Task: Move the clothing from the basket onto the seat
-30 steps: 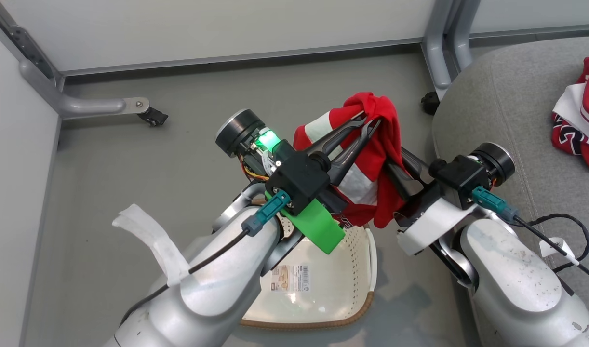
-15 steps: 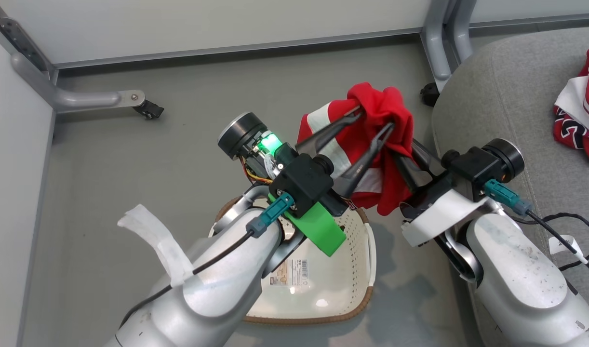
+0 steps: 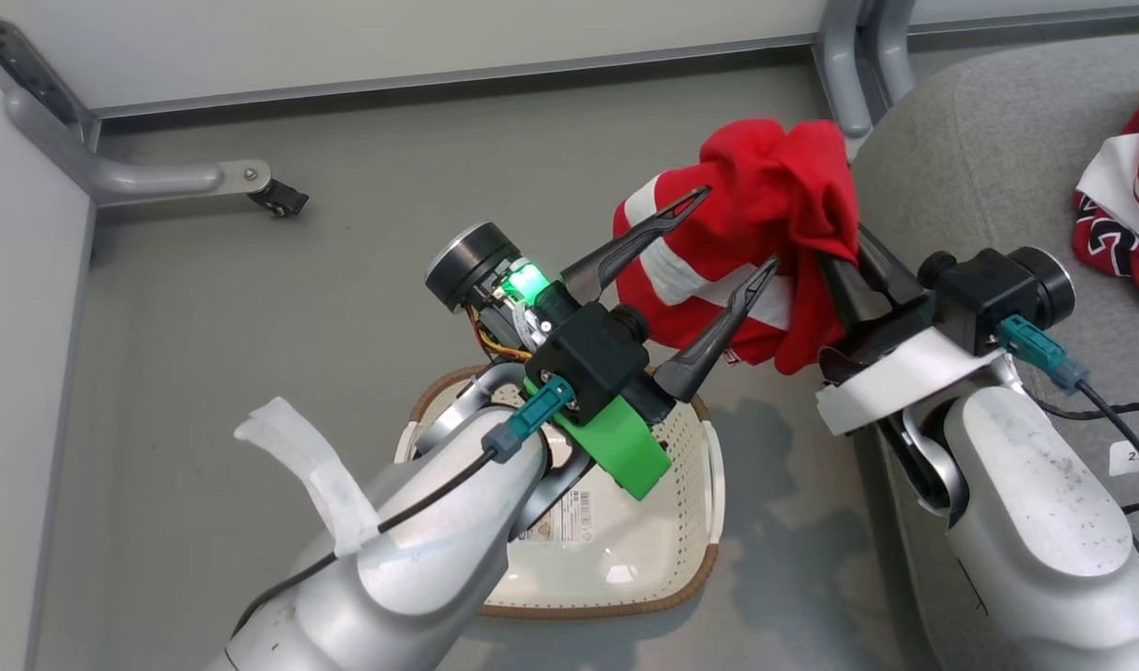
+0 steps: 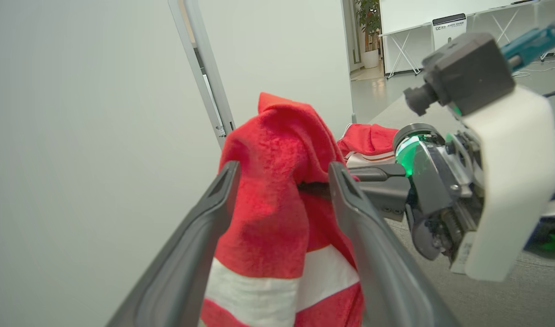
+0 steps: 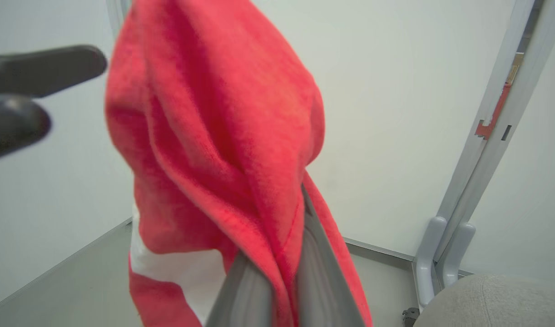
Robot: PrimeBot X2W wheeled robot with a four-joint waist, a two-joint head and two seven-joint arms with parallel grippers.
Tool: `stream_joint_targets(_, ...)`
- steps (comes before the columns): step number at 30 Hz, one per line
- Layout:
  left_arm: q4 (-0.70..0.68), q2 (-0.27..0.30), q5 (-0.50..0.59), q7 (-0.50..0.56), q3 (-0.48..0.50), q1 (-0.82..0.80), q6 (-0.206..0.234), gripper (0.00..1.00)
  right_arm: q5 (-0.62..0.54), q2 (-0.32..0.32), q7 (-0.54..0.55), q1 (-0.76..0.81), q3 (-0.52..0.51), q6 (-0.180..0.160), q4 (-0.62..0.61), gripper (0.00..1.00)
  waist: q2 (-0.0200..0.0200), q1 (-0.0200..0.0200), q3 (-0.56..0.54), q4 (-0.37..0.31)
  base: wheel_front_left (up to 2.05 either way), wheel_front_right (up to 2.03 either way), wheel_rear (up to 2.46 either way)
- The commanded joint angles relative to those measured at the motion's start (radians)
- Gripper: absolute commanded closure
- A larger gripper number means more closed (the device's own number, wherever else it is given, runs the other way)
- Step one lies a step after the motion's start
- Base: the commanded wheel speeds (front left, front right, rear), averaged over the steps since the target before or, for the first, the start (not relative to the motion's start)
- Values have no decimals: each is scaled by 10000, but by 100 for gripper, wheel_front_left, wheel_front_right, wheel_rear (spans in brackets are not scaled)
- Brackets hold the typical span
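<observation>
A red garment with white panels [image 3: 765, 200] hangs in the air between the basket and the seat. My right gripper [image 3: 835, 252] is shut on the garment's upper fold, its fingertips buried in the cloth [image 5: 214, 113]. The same grip shows at my right gripper [image 5: 282, 272] in the right wrist view. My left gripper [image 3: 730, 235] is open, jaws spread wide to either side of the hanging garment [image 4: 273, 181] without pinching it. The cream basket [image 3: 709, 568] sits on the floor under my left arm. The grey seat [image 3: 980, 168] is at the right, with another red garment [image 3: 1124, 214] lying on it.
A grey metal frame leg with a caster [image 3: 276, 198] lies on the floor at the far left. Two more frame posts [image 3: 854, 56] stand beside the seat's back corner. White partition walls close off the left and far sides. A black cable [image 3: 1115, 415] trails over the seat.
My left gripper has opened and let go of the garment. The right gripper, still shut on it, has carried it up and right toward the seat. The camera has shifted slightly.
</observation>
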Motion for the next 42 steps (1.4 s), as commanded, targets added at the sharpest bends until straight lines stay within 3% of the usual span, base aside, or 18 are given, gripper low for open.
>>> stream_joint_targets(1, 18, 40, 111, -32, 34, 113, -40, 0, -61, 2, -24, 57, -149, -11, -33, 100, 0, 0, 79, -130, 0, 0, 0)
stream_joint_targets(19, -84, 417, 187, -21, 363, 489, -39, 0, -356, 744, -22, 1416, -2089, -11, -646, 100, 0, 0, 304, -1900, 0, 0, 0)
stream_joint_targets(36, 183, 627, 64, -21, -37, 569, -40, 0, -375, 1386, -24, 2518, -3585, -11, -1196, 100, 0, 0, 536, -3745, 0, 0, 0)
stream_joint_targets(42, 245, 614, 52, -21, -181, 401, -40, 0, -387, 1505, -24, 2773, -4012, -11, -1337, 100, 0, 0, 697, -4095, 0, 0, 0)
